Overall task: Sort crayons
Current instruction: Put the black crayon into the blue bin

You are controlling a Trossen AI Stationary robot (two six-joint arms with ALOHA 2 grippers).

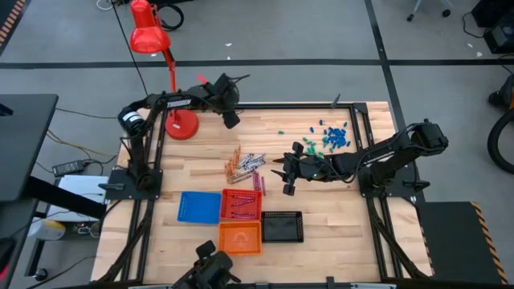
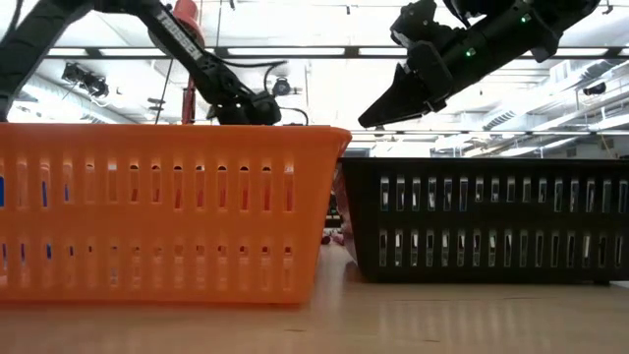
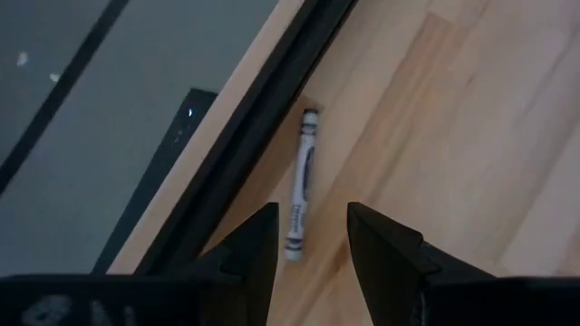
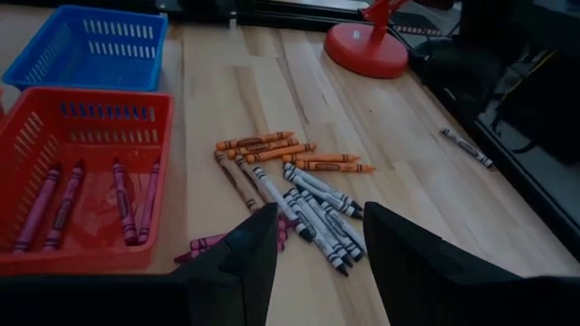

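A pile of orange and grey crayons (image 1: 245, 164) lies on the wooden table's middle, with a few magenta ones at its near side (image 4: 204, 244). One grey crayon (image 3: 301, 186) lies alone by the far edge rail, right of the lamp base. My left gripper (image 3: 311, 240) hovers open over that crayon's near end, a finger on either side, pointing steeply down. My right gripper (image 4: 317, 231) stands open above the table just right of the pile (image 4: 290, 181), touching nothing. Several magenta crayons (image 4: 86, 204) lie in the red tray (image 1: 241, 203).
A blue tray (image 1: 199, 206) stands left of the red one; an orange tray (image 1: 240, 238) and a black tray (image 1: 282, 227) stand nearer the front edge. A red lamp (image 1: 181, 120) stands at the far left. Small green and blue bits (image 1: 331, 136) lie far right.
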